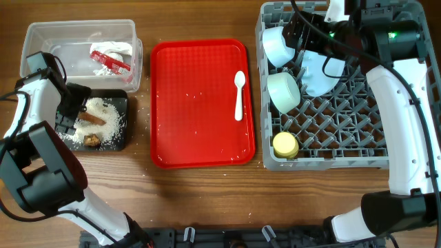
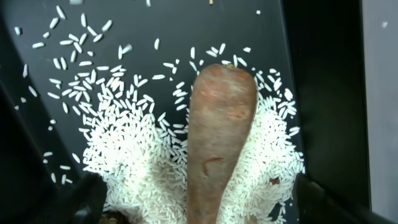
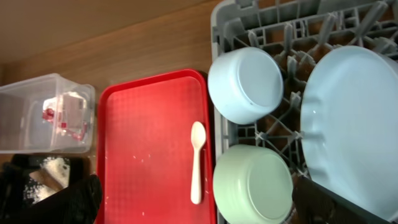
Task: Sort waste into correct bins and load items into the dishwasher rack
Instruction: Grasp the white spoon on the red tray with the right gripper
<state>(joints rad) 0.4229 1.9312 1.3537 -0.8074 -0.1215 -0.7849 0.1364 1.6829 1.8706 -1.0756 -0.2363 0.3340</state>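
In the overhead view the black tray [image 1: 118, 94] holds white rice grains [image 1: 110, 117], the orange-brown carrot piece [image 1: 94, 120] and a brown lump [image 1: 91, 140]. My left gripper [image 1: 69, 114] is low over this tray. In the left wrist view it is open [image 2: 199, 208], with a finger on either side of the carrot piece [image 2: 221, 137] lying on the rice [image 2: 137, 155]. The red-and-white wrapper [image 1: 110, 59] lies in the clear tub [image 1: 76, 26]. The rack [image 1: 331, 162] holds two bowls [image 1: 278, 45] [image 1: 283, 91], the plate [image 1: 320, 74] and the yellow cup [image 1: 285, 145]. My right gripper [image 1: 306, 38] is open and empty above the rack. The white spoon [image 1: 238, 95] lies on the red tray.
The flat red tray [image 1: 193, 103] sits between the bins and the rack, with a few stray grains on it. The right wrist view shows the spoon [image 3: 197, 162], both bowls [image 3: 245, 84] [image 3: 252, 183], the plate [image 3: 351, 124] and the clear tub [image 3: 37, 134].
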